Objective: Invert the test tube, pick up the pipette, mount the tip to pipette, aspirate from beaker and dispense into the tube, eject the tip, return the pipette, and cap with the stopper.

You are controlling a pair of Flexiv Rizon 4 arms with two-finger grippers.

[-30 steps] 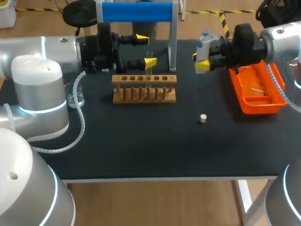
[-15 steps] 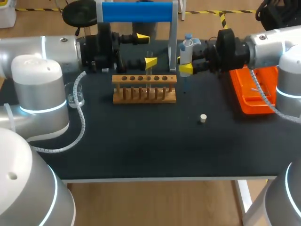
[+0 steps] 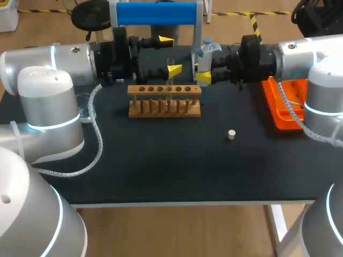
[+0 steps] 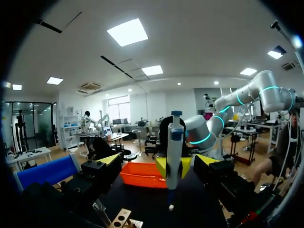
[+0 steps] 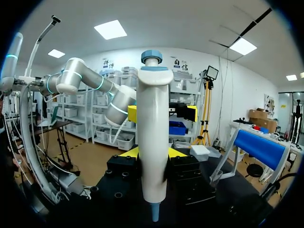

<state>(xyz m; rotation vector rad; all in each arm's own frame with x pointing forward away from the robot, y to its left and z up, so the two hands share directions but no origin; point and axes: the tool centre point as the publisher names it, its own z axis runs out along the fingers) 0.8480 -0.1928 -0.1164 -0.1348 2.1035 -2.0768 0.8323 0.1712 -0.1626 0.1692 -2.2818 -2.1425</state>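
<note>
- The right arm (image 3: 300,53) comes in from the right and stretches level across the back of the table (image 3: 161,171), passing the orange tray (image 3: 274,116). In my judgement the step in hand is carrying the pipette to the liquid work, either to aspirate or to dispense. I cannot tell if liquid is inside it.
- The left arm (image 3: 53,59) reaches in level from the left and ends near the wooden rack (image 3: 164,104).
- The right gripper (image 5: 152,153) is closed around the pipette (image 5: 153,114), with one yellow tip at each side of the white body. The pipette is upright, its narrow end pointing down, just beside the right end of the rack.
- The left gripper (image 3: 169,54) has its fingers wide apart and holds nothing.
- The beaker (image 3: 87,111) sits at the far left, partly hidden by the left arm and well apart from the pipette. If aspiration is not done, the next move must pass the rack without knocking the tube.
- The test tube (image 3: 170,63) stands upright in the rack, seemingly between the left fingers. Dispensing calls for an exact lowering into its mouth.
- The stopper (image 3: 231,134) lies alone on the table in front of the rack, so capping is not yet done.
</note>
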